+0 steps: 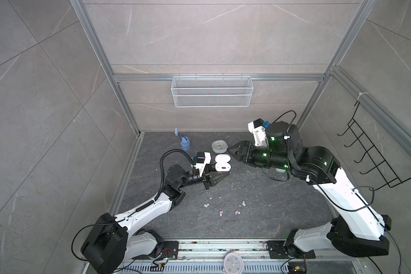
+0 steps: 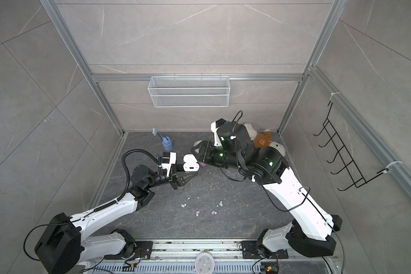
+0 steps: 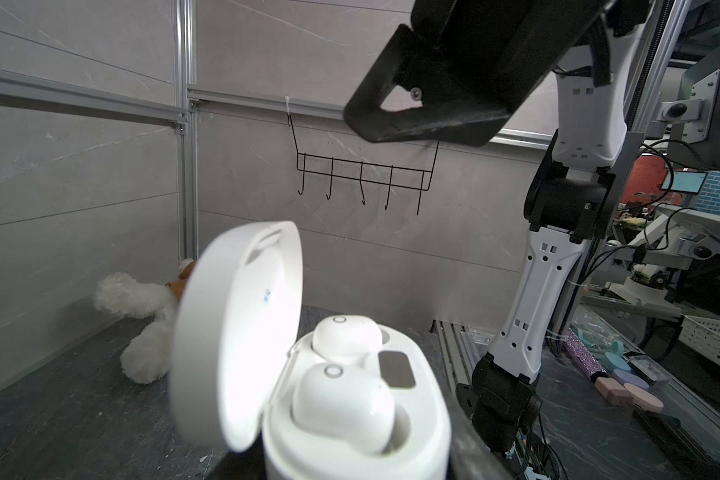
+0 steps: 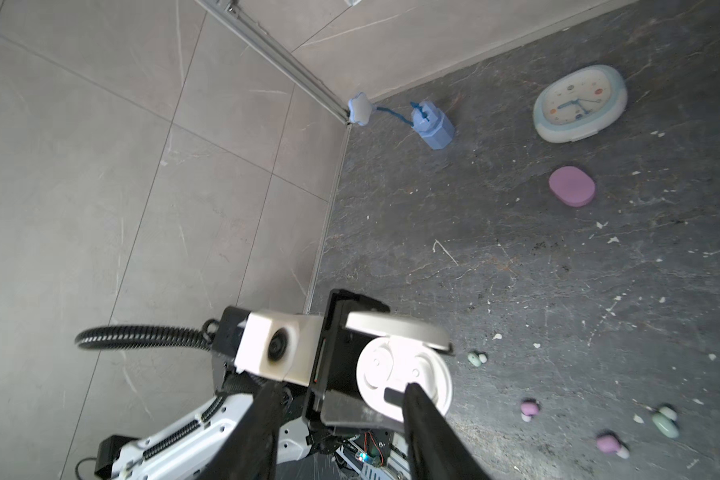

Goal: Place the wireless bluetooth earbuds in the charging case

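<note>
- Near the middle of the worktop (image 1: 259, 220), the left gripper (image 1: 218, 171) is clamped on the white charging case (image 1: 222, 163). It holds the case off the surface with the lid open.
- Both wrist views look into the case. Two white earbuds (image 3: 344, 405) sit side by side in its wells, and the lid (image 3: 242, 332) stands up beside them.
- The right gripper (image 1: 231, 153) hangs just beside the case. The right wrist view shows its fingers (image 4: 427, 432) parted, with nothing between them.
- Both top views show mint green earbuds (image 1: 243, 203) and pink earbuds (image 1: 237, 212) lying loose on the worktop. They are well apart from the case, toward the arm bases. The right wrist view shows them larger, among white crumbs (image 4: 612, 240).
- The right wrist view alone shows a closed pink case (image 4: 572, 186) whole, near an oval clock (image 4: 578, 104). In the top views the right arm hides most of it.
- A plush toy (image 2: 263, 140) in the far right corner shows in a top view, and also past the lid in the left wrist view.
- A blue bottle (image 1: 185, 143) stands near the back wall.
</note>
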{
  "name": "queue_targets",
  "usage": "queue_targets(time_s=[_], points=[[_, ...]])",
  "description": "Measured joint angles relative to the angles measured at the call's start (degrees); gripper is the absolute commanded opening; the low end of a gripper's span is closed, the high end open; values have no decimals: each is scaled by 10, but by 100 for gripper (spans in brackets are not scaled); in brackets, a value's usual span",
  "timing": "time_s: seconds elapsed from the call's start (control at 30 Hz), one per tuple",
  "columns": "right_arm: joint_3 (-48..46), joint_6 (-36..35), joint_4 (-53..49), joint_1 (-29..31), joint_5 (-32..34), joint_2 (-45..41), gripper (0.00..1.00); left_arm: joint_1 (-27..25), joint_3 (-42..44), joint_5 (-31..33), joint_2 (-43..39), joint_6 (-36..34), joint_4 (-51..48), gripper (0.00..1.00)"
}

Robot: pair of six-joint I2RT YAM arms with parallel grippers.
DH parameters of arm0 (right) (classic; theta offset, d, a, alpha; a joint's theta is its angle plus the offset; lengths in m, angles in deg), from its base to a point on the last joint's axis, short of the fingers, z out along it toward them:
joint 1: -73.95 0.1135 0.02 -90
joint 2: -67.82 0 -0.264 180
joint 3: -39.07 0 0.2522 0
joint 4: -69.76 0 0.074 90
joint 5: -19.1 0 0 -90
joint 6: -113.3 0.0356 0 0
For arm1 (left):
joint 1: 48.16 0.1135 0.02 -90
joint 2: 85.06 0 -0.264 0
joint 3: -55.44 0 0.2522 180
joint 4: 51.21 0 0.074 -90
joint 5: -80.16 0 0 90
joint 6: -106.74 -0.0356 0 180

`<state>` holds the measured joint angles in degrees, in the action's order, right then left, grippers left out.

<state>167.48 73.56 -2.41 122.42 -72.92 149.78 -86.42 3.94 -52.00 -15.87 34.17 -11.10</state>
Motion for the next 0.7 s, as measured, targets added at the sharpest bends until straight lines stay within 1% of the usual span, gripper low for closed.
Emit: queue_targets(time_s=[0.13, 0.27, 0.37, 0.53, 0.7], points=[[40, -19, -42, -40, -27, 56, 51, 0, 0, 0, -9, -1, -11, 31], [75, -35, -70, -47, -54, 112, 47, 0, 0, 0, -10, -1, -17, 31], [92, -43, -85, -47, -74, 134, 45, 0, 0, 0, -10, -1, -19, 31], [92, -51, -100, -44, -92, 132, 43, 0, 1, 0, -11, -1, -22, 31], [77, -51, -115, -19, -95, 113, 42, 0, 1, 0, -11, -3, -22, 31]])
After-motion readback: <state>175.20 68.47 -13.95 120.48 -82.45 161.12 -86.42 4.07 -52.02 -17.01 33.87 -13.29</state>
